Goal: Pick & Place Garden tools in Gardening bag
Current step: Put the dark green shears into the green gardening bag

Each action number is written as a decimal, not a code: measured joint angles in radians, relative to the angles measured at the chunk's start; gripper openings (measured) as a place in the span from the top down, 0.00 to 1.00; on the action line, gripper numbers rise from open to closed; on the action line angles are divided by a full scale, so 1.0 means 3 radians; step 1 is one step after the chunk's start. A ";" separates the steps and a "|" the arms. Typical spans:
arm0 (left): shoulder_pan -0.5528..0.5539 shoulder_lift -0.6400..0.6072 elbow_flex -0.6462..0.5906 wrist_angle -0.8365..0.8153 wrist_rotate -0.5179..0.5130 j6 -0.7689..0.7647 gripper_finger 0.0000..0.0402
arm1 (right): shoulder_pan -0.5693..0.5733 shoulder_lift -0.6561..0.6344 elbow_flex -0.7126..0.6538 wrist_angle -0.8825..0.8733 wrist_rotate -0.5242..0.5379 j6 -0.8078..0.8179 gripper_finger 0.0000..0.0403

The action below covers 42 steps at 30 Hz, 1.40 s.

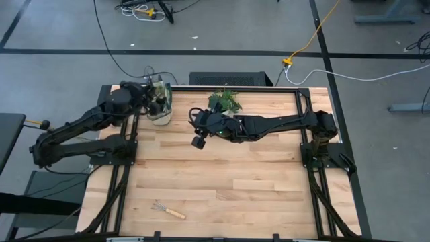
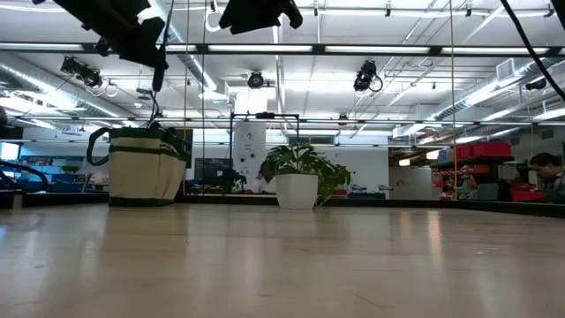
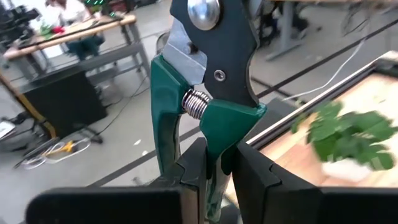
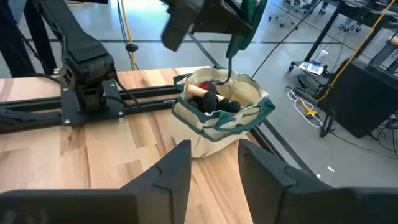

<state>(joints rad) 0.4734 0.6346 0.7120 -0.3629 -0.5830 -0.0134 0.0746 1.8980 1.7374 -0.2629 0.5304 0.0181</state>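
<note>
Pruning shears (image 3: 205, 106), rigid and top-heavy, hang above the gardening bag (image 4: 219, 118), our left gripper (image 3: 217, 168) clamped on their slick teal handles.

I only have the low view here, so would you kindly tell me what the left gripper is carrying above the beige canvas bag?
Observer: The left gripper is shut on the teal-handled pruning shears, over the round beige canvas gardening bag.
Operator: Thank you. Is anything inside the bag?
Observer: Yes, the right wrist view shows a wooden handle and dark, rounded items with some red in it.
Operator: Any tools left on the table?
Observer: One small wooden-handled hand rake lies near the front edge, left of centre.
Operator: And the right gripper?
Observer: The right gripper hangs empty, open, beside the white-potted green plant.
</note>
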 joint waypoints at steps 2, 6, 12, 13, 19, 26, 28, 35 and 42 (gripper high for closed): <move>0.0078 0.0000 0.0000 -0.0086 0.0009 0.0001 0.85 | 0.0000 0.0000 -0.0001 -0.0006 0.0000 0.0000 0.67; 0.0207 0.0031 -0.0001 -0.0204 0.0015 0.0001 0.85 | 0.0000 0.0000 -0.0001 -0.0007 0.0000 0.0000 0.67; 0.0475 0.0137 -0.0001 -0.0211 0.0205 -0.0002 0.86 | -0.0003 0.0000 -0.0001 -0.0008 0.0000 0.0000 0.67; 0.0531 0.0168 -0.0001 -0.0220 0.0219 -0.0003 0.86 | -0.0002 0.0000 -0.0001 -0.0008 0.0000 0.0000 0.67; 0.0815 0.0397 -0.0003 -0.0297 0.0476 -0.0056 0.86 | -0.0001 0.0000 -0.0001 -0.0024 0.0000 -0.0001 0.67; 0.1017 0.0723 -0.0003 -0.0300 0.0565 -0.0009 0.86 | -0.0001 0.0000 -0.0002 -0.0085 0.0000 -0.0001 0.67; 0.1053 0.0805 -0.0003 -0.0304 0.0566 0.0000 0.86 | -0.0001 0.0000 -0.0005 -0.0089 0.0000 0.0001 0.67; 0.1075 0.1050 -0.0003 -0.0309 0.0651 0.0027 0.86 | -0.0001 0.0000 -0.0005 -0.0123 0.0001 0.0004 0.67; 0.1077 0.1301 -0.0001 -0.0400 0.0624 0.0034 0.86 | -0.0002 0.0000 -0.0005 -0.0143 0.0000 0.0012 0.67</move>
<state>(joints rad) 0.7965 1.0250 0.7116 -0.4829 -0.3959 -0.0031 0.0739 1.8980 1.7359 -0.3058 0.5304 0.0216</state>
